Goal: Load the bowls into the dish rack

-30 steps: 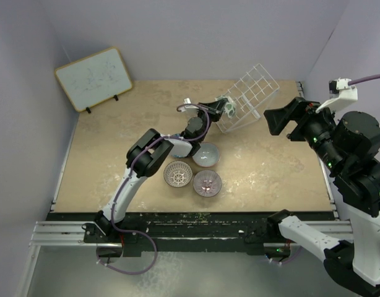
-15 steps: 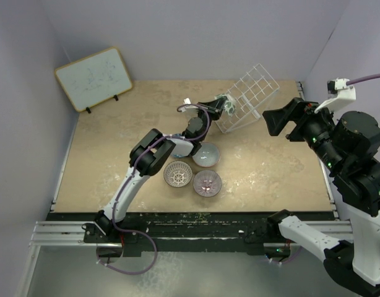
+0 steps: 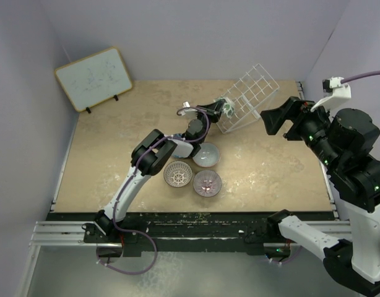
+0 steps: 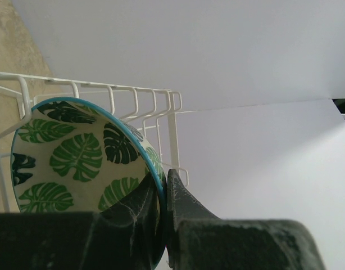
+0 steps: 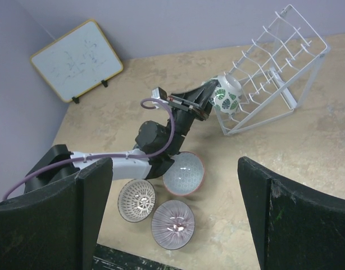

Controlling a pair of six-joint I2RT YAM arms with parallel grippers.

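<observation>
Lilac walls close round a beige bench (image 3: 116, 161), seen from above, with a wood-framed whiteboard (image 3: 94, 77) propped at the far left. The white wire dish rack (image 3: 249, 96) stands tilted at the back, just right of centre. Our left claw (image 3: 222, 106) reaches to the rack's lower left corner, clenched on the green-leaf bowl (image 3: 229, 109). Three more bowls sit close together on the bench beside that arm, all upright: a bluish-grey bowl (image 3: 205, 154), a brown-lattice bowl (image 3: 177, 174) and a pinkish-purple bowl (image 3: 207, 183). Our right claw (image 3: 273, 120) hangs above the bench just right of the rack, holding nothing.

From the left wrist we see both fingers (image 4: 186, 208) pinching the leaf bowl's blue-edged rim, one inside and one outside. The bowl is turned on its side, with rack wires right behind it.

From the right wrist the two dark fingers (image 5: 66, 208) stand wide apart, released. Between them we see the rack, the leaf bowl at its lowest tines, and the three bowls on the bench.
</observation>
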